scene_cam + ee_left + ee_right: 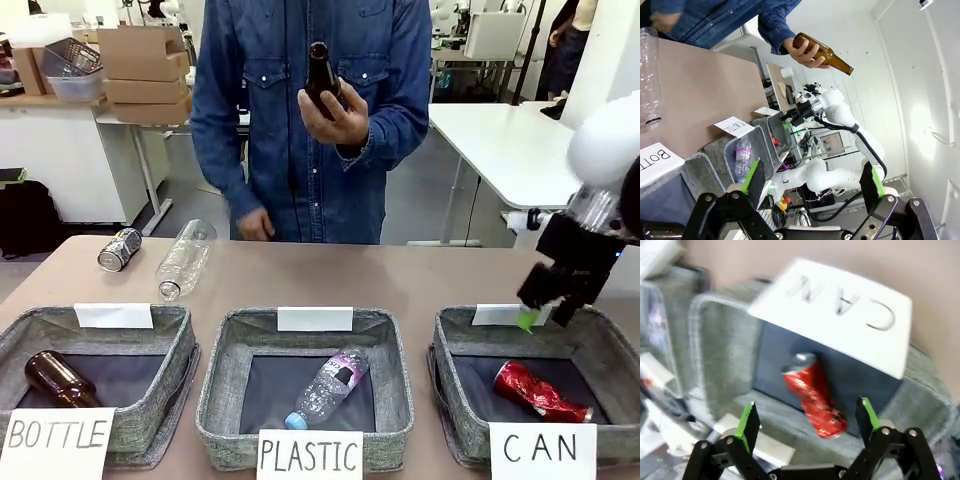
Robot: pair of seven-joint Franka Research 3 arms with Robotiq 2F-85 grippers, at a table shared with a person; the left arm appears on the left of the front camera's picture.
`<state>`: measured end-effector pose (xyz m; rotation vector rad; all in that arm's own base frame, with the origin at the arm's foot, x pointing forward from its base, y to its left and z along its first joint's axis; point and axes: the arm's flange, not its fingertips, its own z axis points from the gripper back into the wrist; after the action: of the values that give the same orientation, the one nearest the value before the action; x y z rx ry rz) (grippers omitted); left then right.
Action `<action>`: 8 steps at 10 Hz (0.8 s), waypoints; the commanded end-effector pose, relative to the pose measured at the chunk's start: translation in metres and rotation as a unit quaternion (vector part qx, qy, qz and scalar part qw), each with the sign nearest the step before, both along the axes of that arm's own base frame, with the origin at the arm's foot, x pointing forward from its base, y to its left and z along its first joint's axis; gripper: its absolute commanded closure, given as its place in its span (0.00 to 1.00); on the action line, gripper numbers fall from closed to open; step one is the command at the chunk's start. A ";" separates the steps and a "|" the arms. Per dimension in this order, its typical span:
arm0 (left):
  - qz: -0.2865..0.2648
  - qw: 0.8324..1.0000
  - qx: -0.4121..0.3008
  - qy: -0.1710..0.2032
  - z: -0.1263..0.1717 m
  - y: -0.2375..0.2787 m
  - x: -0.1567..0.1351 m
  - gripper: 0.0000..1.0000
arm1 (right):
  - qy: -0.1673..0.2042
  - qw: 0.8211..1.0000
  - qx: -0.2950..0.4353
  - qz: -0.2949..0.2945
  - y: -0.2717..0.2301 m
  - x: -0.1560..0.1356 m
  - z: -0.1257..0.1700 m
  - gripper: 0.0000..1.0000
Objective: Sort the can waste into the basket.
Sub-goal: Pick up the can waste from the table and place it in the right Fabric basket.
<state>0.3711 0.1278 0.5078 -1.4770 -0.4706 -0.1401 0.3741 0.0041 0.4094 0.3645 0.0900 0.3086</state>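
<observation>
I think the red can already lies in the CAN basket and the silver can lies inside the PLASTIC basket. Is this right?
Not quite. The red can does lie in the CAN basket, but the silver can lies on the table, behind the BOTTLE basket, next to a clear plastic bottle. The front view shows it.

In the right wrist view everything is blurred: the red can in the basket has soft edges, but we can still make out its dents. From the front, the right gripper shows us one green pad; its other finger merges with the dark body. The print on the silver-grey can is too small to read. The brown bottle lies half hidden behind the wall of the BOTTLE basket.
</observation>
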 end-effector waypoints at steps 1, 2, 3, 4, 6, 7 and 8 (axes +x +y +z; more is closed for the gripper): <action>-0.002 1.000 -0.009 -0.012 0.001 -0.002 0.000 0.00 | -0.068 0.889 0.443 -0.097 -0.047 -0.008 0.029 0.00; -0.002 1.000 -0.009 -0.012 0.001 -0.002 0.000 0.00 | -0.050 0.754 0.638 -0.147 -0.072 -0.004 0.031 0.00; -0.002 1.000 -0.009 -0.012 0.001 -0.002 0.000 0.00 | -0.005 0.669 0.724 -0.167 -0.087 0.001 0.022 0.00; -0.002 1.000 -0.009 -0.012 0.001 -0.002 0.000 0.00 | 0.010 0.632 0.755 -0.175 -0.091 0.007 0.015 0.00; -0.002 1.000 -0.009 -0.012 0.001 -0.002 0.000 0.00 | 0.027 0.656 0.735 -0.170 -0.070 0.027 0.004 0.00; -0.002 1.000 -0.009 -0.012 0.001 -0.002 0.000 0.00 | 0.020 0.912 0.396 -0.103 -0.094 -0.008 0.023 0.00; -0.002 1.000 -0.009 -0.012 0.001 -0.002 0.000 0.00 | 0.020 0.912 0.396 -0.103 -0.094 -0.008 0.023 0.00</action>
<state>0.3710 0.1278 0.5078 -1.4772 -0.4704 -0.1402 0.3792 -0.0831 0.4189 1.3004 -0.0359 0.0712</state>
